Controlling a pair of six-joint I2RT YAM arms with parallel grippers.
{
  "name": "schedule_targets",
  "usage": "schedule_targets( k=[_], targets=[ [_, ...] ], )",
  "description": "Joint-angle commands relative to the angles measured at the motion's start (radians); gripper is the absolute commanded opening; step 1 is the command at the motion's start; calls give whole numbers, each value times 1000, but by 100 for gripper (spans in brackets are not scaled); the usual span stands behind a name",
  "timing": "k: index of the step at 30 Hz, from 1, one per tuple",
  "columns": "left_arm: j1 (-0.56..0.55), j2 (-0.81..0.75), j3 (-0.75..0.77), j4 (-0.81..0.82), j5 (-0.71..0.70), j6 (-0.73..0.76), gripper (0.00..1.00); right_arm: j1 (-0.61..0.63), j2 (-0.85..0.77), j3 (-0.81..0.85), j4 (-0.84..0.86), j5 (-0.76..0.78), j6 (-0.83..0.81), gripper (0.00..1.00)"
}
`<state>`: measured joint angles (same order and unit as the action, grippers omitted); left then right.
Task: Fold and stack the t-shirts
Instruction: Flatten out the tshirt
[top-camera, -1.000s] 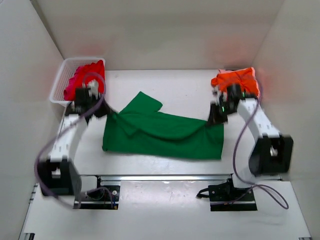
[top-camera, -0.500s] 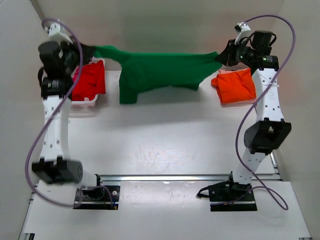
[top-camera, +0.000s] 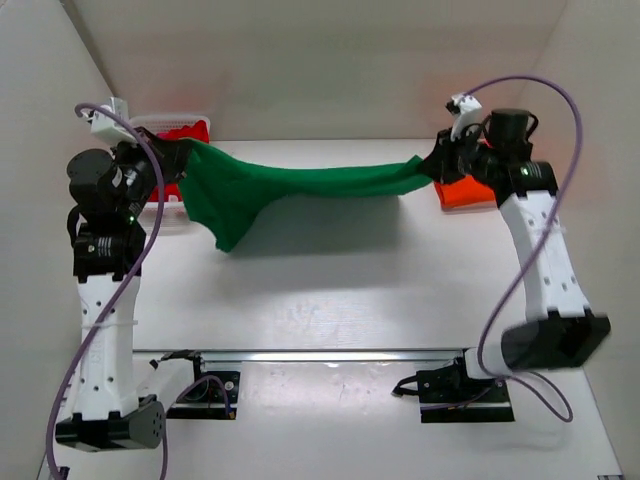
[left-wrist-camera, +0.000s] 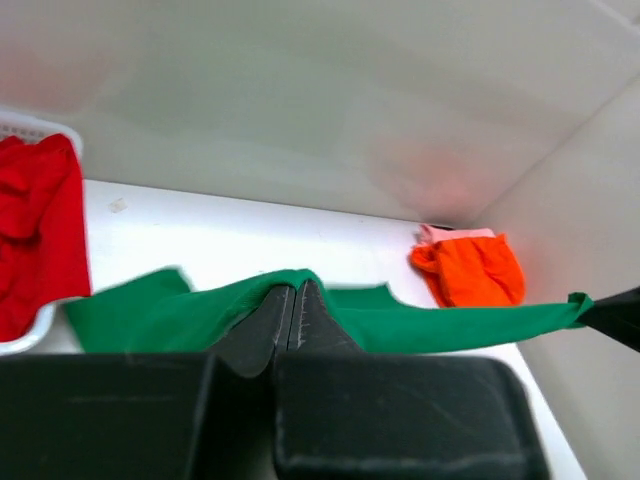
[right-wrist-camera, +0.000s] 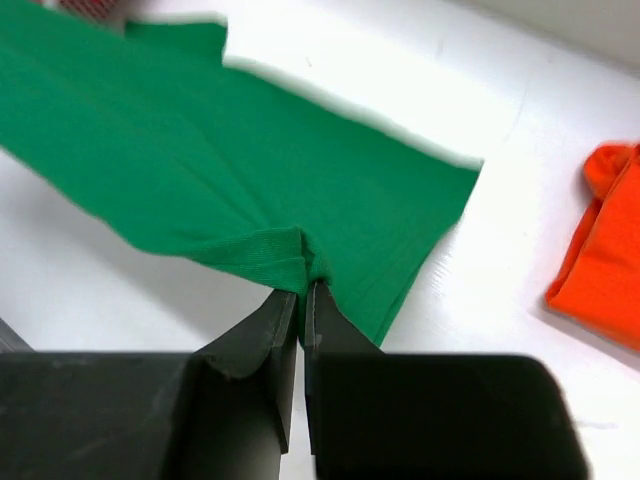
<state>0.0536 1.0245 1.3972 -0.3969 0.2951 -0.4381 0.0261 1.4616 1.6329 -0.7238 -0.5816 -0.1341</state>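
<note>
The green t-shirt (top-camera: 300, 182) hangs stretched in the air between both grippers, above the table, with a loose part drooping at the left (top-camera: 228, 225). My left gripper (top-camera: 172, 152) is shut on its left end; the pinched cloth shows in the left wrist view (left-wrist-camera: 292, 285). My right gripper (top-camera: 432, 163) is shut on its right end, seen in the right wrist view (right-wrist-camera: 303, 285). A folded orange t-shirt (top-camera: 472, 190) lies at the back right, also in the left wrist view (left-wrist-camera: 470, 270). A red t-shirt (top-camera: 185, 133) lies in the basket.
A white lattice basket (top-camera: 165, 122) stands at the back left, partly behind the left arm. White walls enclose the table on three sides. The arm bases and a metal rail (top-camera: 320, 353) are at the near edge.
Both grippers lifted the green shirt off the table and held it high at the back, then brought it lower and nearer, still stretched between them.
</note>
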Motion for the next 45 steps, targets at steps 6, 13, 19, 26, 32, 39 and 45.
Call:
schedule_targets(
  k=[6,13,19,26,32,39,45],
  targets=[
    [-32,-135,-53,-22,16,-48,0,-25,-339,-113,138,-11,76,0],
    [-9,32,-155,124,38,-59,0,32,-92,23,156,51,10,0],
    [6,268,32,159,-5,-11,0,46,183,243,211,106,-62,0],
    [12,450,364,171,-11,-24,0,38,474,725,126,184,-127,0],
    [18,440,477,204,-63,-14,0,-17,341,628,313,134,-64,0],
    [3,307,66,358,-59,-21,0,-78,316,333,382,16,-53,0],
    [-40,34,-589,451,-57,-10,0,-57,85,-361,553,40,-1,0]
  ],
)
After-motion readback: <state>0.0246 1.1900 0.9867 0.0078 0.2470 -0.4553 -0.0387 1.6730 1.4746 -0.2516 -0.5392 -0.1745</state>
